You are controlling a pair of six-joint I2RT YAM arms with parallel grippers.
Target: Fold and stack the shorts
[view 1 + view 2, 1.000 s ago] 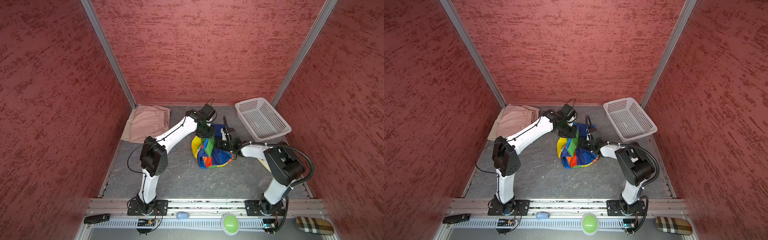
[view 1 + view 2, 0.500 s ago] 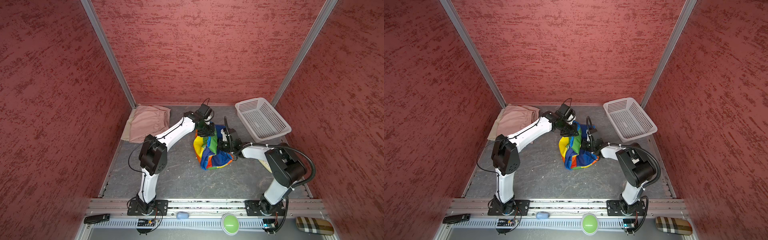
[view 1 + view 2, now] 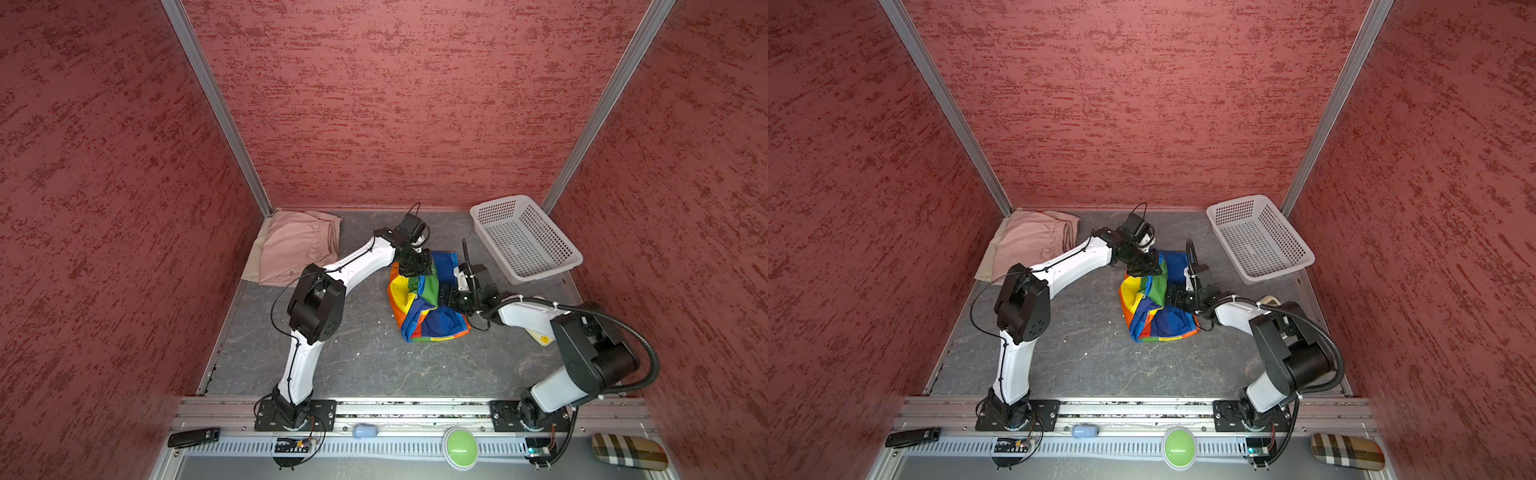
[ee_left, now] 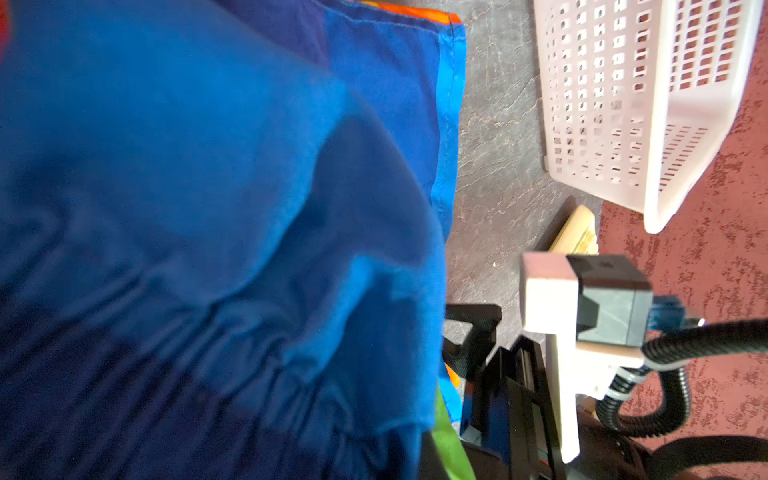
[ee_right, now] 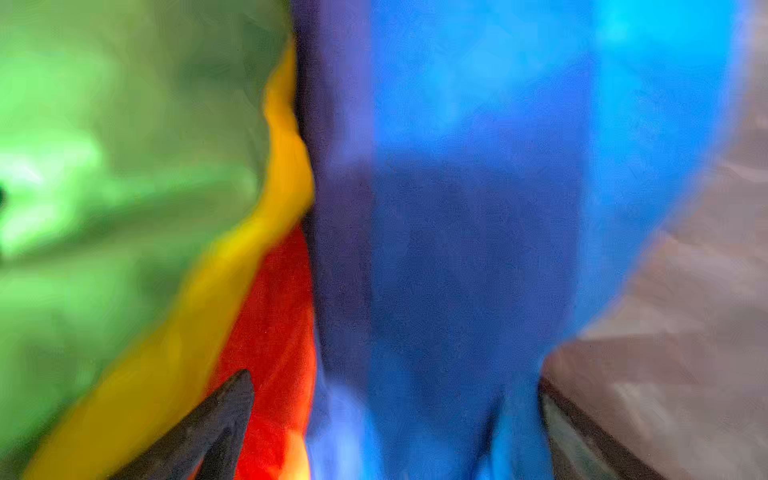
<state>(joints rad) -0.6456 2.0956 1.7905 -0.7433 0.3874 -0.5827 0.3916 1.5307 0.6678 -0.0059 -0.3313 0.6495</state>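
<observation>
The rainbow-striped shorts (image 3: 432, 320) (image 3: 1158, 320) lie crumpled mid-table. My left gripper (image 3: 415, 272) (image 3: 1144, 266) is shut on their far edge and holds it bunched up; blue cloth (image 4: 208, 208) fills the left wrist view and hides the fingers. My right gripper (image 3: 445, 297) (image 3: 1173, 296) is open at the shorts' right side. In the right wrist view its dark fingertips (image 5: 208, 432) stand wide apart, with blue and red cloth (image 5: 415, 249) between them. The dusty pink shorts (image 3: 297, 245) (image 3: 1034, 245) lie folded on the beige pair (image 3: 254, 262) (image 3: 986, 264) at the back left.
A white perforated basket (image 3: 525, 241) (image 3: 1258, 241) (image 4: 623, 104) stands at the back right. A cream object (image 3: 540, 336) (image 4: 577, 228) lies under the right arm. Red walls close in on three sides. A green button (image 3: 460, 442) sits on the front rail.
The right gripper's jaws have widened a little at the cloth. The left gripper keeps its hold, and the bunched shorts have shifted only slightly.
</observation>
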